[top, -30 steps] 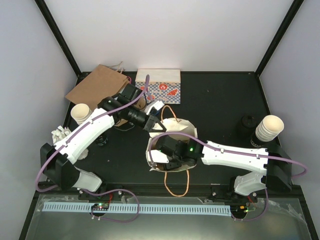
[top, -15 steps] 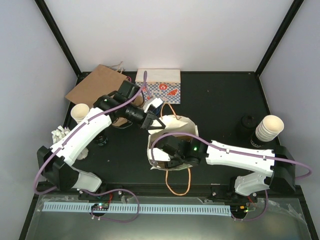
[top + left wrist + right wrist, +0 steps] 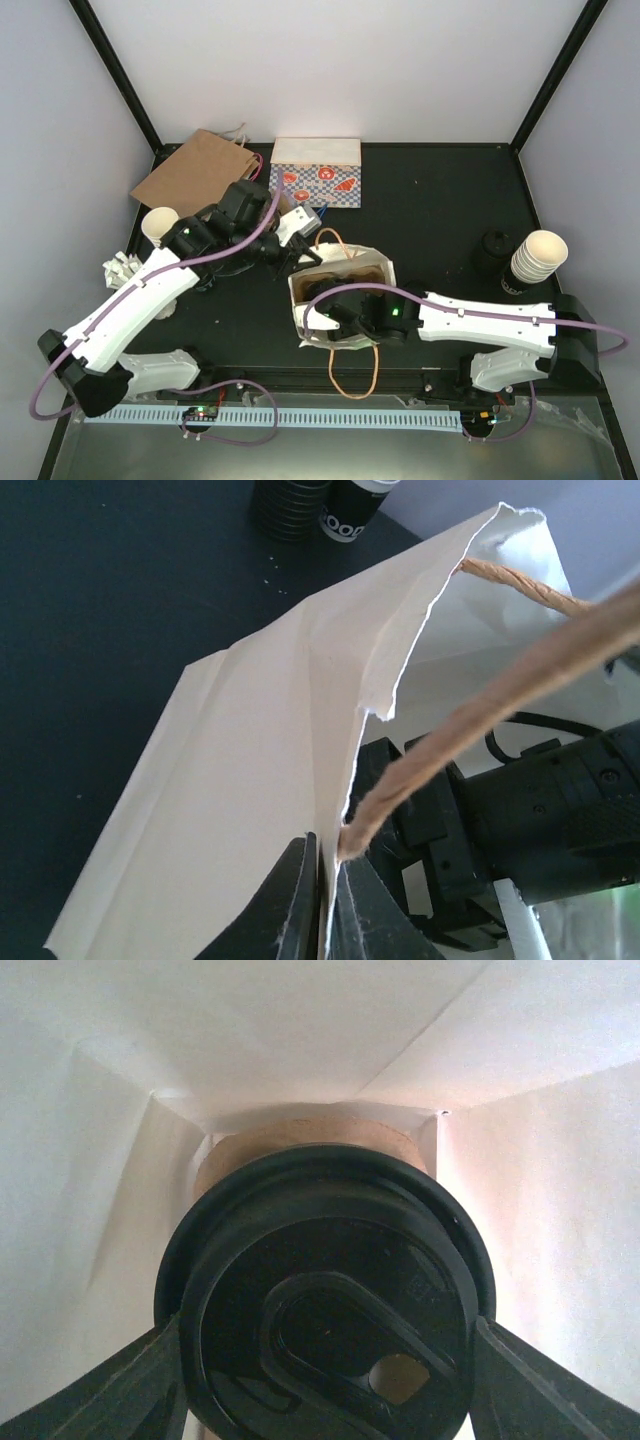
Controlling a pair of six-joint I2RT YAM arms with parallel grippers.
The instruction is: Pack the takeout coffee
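The right gripper (image 3: 325,1380) is sitting inside the white paper bag (image 3: 385,268). It is squeezing the takeout coffee (image 3: 325,1300) by its black lid, with 1 finger on each side. The coffee is resting deep in the bag, lid facing the bag's opening. The left gripper (image 3: 322,900) is pinching the bag's top edge tight, just beside 1 brown string handle (image 3: 500,695).

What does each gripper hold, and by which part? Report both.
Left gripper pinches the bag's top edge. Right gripper grips the coffee by the sides of its lid, inside the bag.
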